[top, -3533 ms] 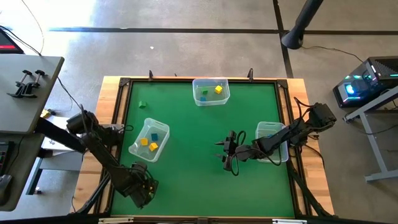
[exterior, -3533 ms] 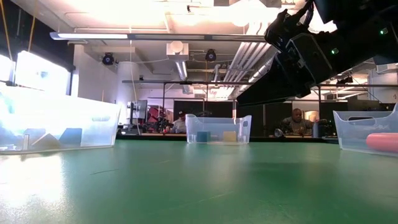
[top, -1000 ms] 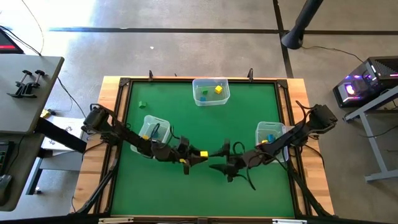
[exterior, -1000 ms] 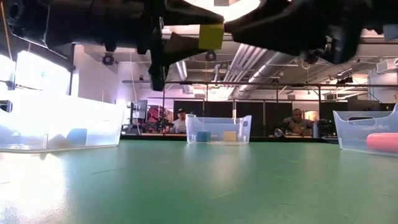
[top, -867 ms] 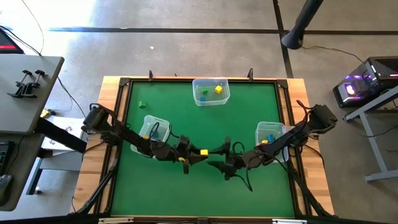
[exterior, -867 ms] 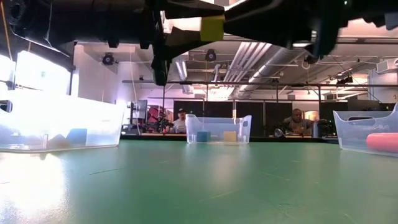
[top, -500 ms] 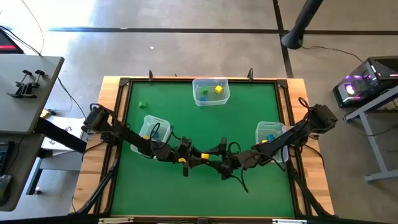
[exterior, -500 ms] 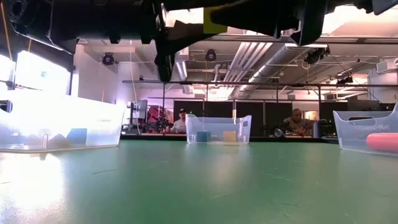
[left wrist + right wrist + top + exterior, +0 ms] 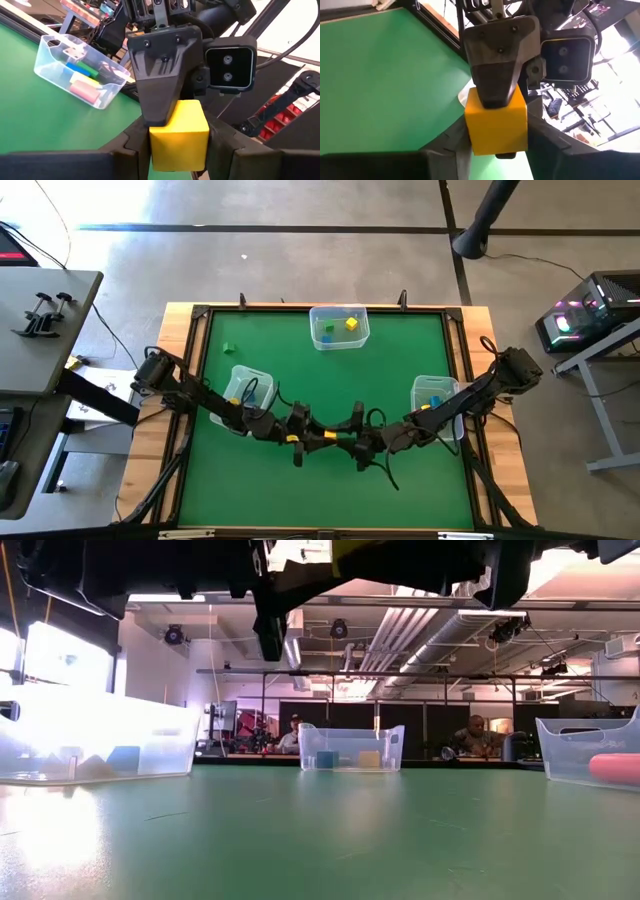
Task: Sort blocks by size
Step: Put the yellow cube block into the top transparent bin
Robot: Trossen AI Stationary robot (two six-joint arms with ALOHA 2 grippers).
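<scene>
Centrally, 1 yellow cube (image 9: 179, 134) hangs above the table (image 9: 330, 490), equal-sided with no long axis, faces square to both sets of fingers. Left gripper (image 9: 318, 434) clamps its sides; right gripper (image 9: 340, 437), meeting it head-on, closes on the same block. Plain, glossy yellow. Farther off, 3 bins (image 9: 339, 326) hold blocks.

Yellow cube (image 9: 179, 135); green table (image 9: 400, 370); clear bins (image 9: 339, 326); dark arms.

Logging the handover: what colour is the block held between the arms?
Yellow. The block shows best in the left wrist view.
</scene>
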